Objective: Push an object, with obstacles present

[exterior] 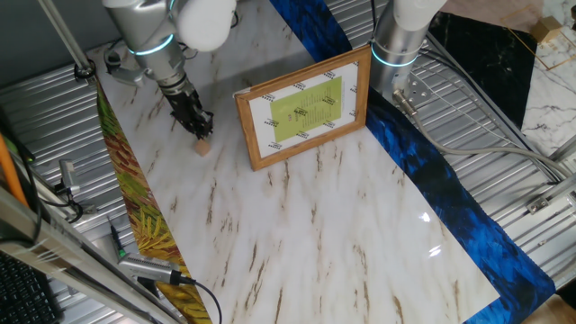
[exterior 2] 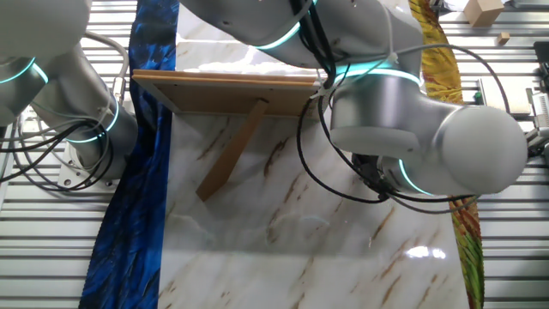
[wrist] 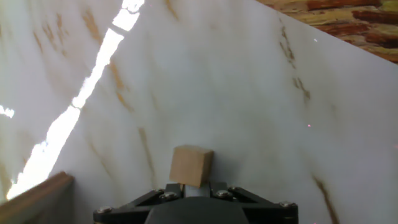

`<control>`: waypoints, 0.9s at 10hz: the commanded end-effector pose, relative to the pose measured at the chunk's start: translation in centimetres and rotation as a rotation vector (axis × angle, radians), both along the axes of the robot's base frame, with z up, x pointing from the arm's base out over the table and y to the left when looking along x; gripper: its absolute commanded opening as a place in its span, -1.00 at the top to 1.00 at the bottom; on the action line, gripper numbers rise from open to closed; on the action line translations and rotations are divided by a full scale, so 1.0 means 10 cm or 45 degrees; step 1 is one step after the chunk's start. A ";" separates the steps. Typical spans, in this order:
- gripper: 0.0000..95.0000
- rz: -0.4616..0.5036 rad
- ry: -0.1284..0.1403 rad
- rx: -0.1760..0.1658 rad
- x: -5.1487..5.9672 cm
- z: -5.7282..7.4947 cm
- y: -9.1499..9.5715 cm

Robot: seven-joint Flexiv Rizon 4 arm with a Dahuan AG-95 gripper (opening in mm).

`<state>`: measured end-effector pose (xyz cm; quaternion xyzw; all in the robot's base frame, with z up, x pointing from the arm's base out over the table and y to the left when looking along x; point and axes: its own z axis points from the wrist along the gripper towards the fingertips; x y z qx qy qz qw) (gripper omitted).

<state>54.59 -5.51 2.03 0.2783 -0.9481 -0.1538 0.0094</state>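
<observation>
We note the gripper (exterior: 200,129) down at the block (exterior: 203,145), fingers apparently clenched together, touching it. Block sits left of the picture frame (exterior: 304,108), apart. Push barely begun; travel remains.

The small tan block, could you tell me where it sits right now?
The block sits on the marble table at the gripper tip, left of the picture frame.

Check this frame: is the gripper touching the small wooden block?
Touching. In the hand view the block sits flush against the gripper tip, with no gap visible.
</observation>
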 end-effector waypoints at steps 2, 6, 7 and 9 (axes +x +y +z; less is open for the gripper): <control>1.00 -0.034 0.006 -0.006 0.03 0.01 0.20; 1.00 -0.064 0.016 -0.012 0.12 0.06 0.47; 1.00 -0.066 0.019 -0.016 0.13 0.07 0.50; 1.00 -0.070 0.029 -0.023 0.16 0.10 0.55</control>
